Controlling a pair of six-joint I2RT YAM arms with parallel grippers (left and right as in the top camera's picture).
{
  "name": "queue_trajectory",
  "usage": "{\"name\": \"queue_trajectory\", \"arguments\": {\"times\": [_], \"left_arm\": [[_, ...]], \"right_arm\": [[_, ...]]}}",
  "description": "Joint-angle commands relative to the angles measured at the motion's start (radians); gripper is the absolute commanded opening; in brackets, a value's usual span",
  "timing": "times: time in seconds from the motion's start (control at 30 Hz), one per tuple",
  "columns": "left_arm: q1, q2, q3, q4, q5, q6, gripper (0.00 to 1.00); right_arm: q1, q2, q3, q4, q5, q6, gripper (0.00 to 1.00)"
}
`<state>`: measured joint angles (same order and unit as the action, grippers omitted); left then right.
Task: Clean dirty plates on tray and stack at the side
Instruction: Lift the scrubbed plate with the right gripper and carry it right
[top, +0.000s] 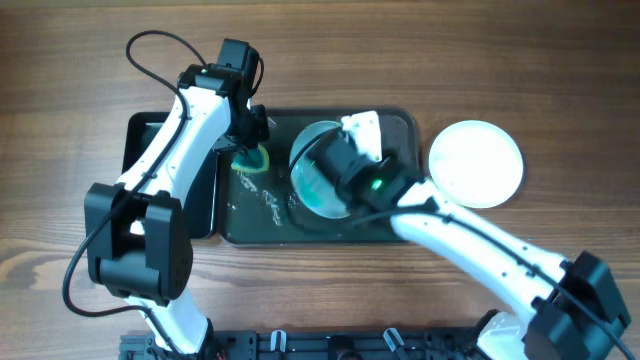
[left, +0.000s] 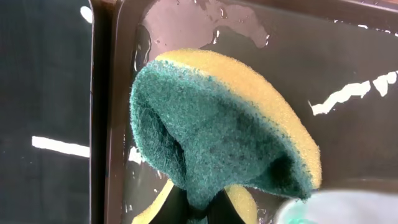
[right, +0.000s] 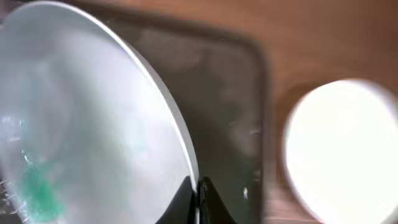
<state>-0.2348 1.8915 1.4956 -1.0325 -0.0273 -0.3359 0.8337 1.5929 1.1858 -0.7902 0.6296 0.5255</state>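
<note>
The large dark tray (top: 400, 125) lies at the table's middle, wet with streaks. My right gripper (right: 197, 193) is shut on the rim of a pale blue plate (top: 315, 175) with teal smears and holds it tilted over the tray; it also shows in the right wrist view (right: 81, 118). My left gripper (left: 199, 208) is shut on a green and yellow sponge (left: 211, 137), held over the tray's left end beside the plate; the sponge shows from overhead too (top: 252, 160). A white plate (top: 477, 163) rests on the wood to the tray's right, also in the right wrist view (right: 342, 149).
A smaller, narrower black tray (top: 140, 140) lies against the left side of the big tray, under my left arm. Brown wood tabletop (top: 70, 110) surrounds both trays. Water pools on the big tray's floor (left: 205, 22).
</note>
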Motion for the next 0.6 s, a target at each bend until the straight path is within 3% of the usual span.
{"name": "queue_trajectory", "arguments": {"times": [0.0, 0.33, 0.43, 0.57], "left_arm": [[-0.003, -0.018, 0.016, -0.001, 0.016, -0.01, 0.04], [-0.003, -0.018, 0.016, 0.0, 0.016, -0.01, 0.04], [-0.003, -0.018, 0.016, 0.0, 0.016, -0.01, 0.04], [-0.003, -0.018, 0.016, 0.0, 0.016, -0.01, 0.04]], "right_arm": [[0.077, -0.03, 0.006, -0.028, 0.42, -0.023, 0.04], [0.219, -0.03, 0.006, -0.023, 0.892, -0.145, 0.04], [0.224, -0.03, 0.005, 0.027, 0.89, -0.246, 0.05], [0.224, -0.03, 0.005, 0.05, 0.88, -0.234, 0.04]]}}
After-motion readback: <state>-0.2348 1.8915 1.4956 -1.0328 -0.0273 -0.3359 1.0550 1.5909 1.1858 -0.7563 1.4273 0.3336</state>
